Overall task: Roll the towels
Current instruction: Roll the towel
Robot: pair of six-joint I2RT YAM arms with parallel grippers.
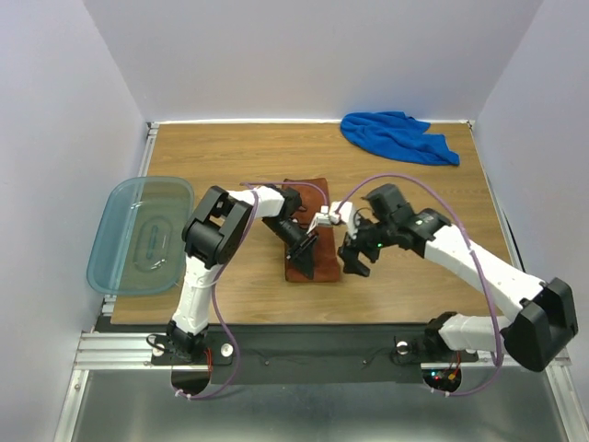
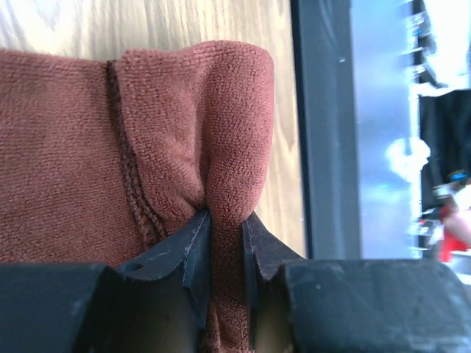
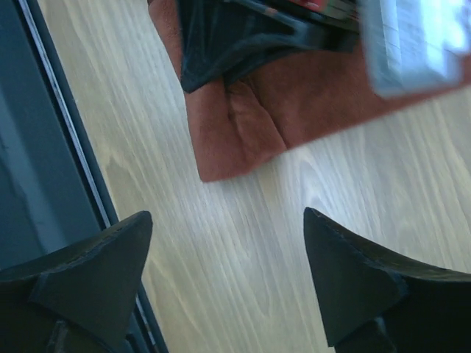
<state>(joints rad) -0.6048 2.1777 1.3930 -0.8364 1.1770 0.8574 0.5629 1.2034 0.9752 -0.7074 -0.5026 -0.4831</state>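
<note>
The rust-brown towel (image 1: 313, 260) lies flat in the middle of the table, its long side running front to back. My left gripper (image 1: 306, 247) is shut on a pinched fold of it near its front end; the left wrist view shows the cloth (image 2: 228, 147) bunched up between the two fingers. My right gripper (image 1: 356, 261) is open and empty, just right of the towel's front right corner (image 3: 221, 158), over bare wood. The royal blue towel (image 1: 398, 136) lies crumpled at the back right.
A translucent teal plastic bin (image 1: 141, 234) sits at the left edge, partly off the wooden table (image 1: 230, 285). A black metal rail (image 1: 304, 339) runs along the near edge. White walls close in the back and sides.
</note>
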